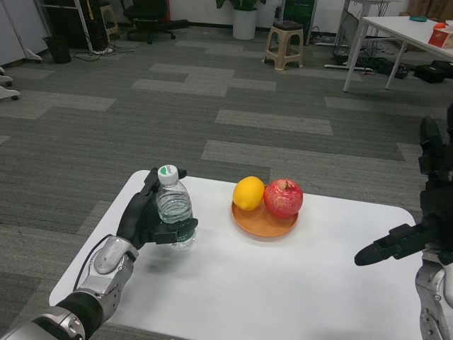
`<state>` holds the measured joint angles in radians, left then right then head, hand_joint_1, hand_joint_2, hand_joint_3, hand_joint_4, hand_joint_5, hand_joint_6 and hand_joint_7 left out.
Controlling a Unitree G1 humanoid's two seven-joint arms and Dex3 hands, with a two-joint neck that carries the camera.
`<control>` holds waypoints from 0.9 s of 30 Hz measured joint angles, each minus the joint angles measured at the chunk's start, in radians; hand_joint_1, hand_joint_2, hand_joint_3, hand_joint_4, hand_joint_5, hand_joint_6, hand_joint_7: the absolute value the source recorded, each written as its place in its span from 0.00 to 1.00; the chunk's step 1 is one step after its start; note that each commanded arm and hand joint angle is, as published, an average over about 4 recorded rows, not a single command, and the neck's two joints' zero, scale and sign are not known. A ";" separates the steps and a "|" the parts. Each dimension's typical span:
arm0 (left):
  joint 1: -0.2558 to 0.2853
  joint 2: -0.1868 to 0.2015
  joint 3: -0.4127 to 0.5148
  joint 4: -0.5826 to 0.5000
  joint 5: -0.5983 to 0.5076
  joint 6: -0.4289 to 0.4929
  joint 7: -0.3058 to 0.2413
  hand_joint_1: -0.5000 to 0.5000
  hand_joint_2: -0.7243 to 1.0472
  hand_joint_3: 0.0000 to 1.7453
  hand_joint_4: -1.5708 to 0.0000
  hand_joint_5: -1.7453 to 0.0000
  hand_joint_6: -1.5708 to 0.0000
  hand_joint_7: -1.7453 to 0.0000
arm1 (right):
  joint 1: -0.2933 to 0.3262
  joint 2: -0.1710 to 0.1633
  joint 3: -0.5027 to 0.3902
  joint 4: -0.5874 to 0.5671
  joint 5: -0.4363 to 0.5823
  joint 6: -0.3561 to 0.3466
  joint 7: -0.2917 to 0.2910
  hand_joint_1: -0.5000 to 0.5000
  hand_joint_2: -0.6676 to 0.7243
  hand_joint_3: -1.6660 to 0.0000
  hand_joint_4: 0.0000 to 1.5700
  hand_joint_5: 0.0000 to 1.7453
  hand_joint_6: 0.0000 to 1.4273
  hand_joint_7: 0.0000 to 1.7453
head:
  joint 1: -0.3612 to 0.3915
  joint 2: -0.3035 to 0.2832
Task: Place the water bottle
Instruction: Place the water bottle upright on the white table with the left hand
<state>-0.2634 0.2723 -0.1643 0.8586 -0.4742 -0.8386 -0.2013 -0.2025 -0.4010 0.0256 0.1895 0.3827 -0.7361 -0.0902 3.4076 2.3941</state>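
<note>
Both hands cropped, left hand point(145, 216) fingers grip water bottle point(174, 206), right hand point(417, 212) spread empty.

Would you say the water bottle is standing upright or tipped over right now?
Upright: the water bottle has its cap on top, gripped by the left hand.

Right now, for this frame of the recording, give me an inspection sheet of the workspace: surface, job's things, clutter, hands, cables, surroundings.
Surface: white table, rounded corners.
Job's things: water bottle, upright, white cap on, at the table's left side; whether its base touches the table cannot be told.
Clutter: orange plate holding a lemon and a red apple, side by side.
Hands: left hand grips the bottle; right hand is at the right edge, holding nothing, fingers apart.
Cables: some on the far floor.
Surroundings: grey carpet, stool, office chair, second white table.
</note>
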 measured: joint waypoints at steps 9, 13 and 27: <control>0.009 0.000 0.001 0.000 -0.011 0.000 0.000 0.00 0.43 0.01 1.00 0.00 1.00 0.53 | 0.000 0.000 0.000 -0.021 0.000 0.000 0.000 0.25 1.00 1.00 0.00 0.00 0.00 0.00 | 0.001 0.005; 0.013 0.000 0.002 -0.004 -0.011 0.003 0.000 0.00 0.15 0.05 1.00 0.00 1.00 0.67 | 0.000 0.000 0.000 -0.030 0.000 0.000 0.000 0.25 1.00 1.00 0.00 0.00 0.00 0.00 | 0.002 0.009; 0.051 0.000 0.008 -0.041 -0.078 0.020 0.015 0.00 0.00 0.05 1.00 0.00 1.00 0.68 | 0.008 0.000 0.000 -0.055 0.000 0.000 0.000 0.25 1.00 1.00 0.00 0.00 0.00 0.00 | 0.016 0.024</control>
<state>-0.2129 0.2721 -0.1561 0.8175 -0.5518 -0.8188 -0.1867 -0.1948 -0.4008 0.0258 0.1345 0.3831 -0.7361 -0.0902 3.4239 2.4182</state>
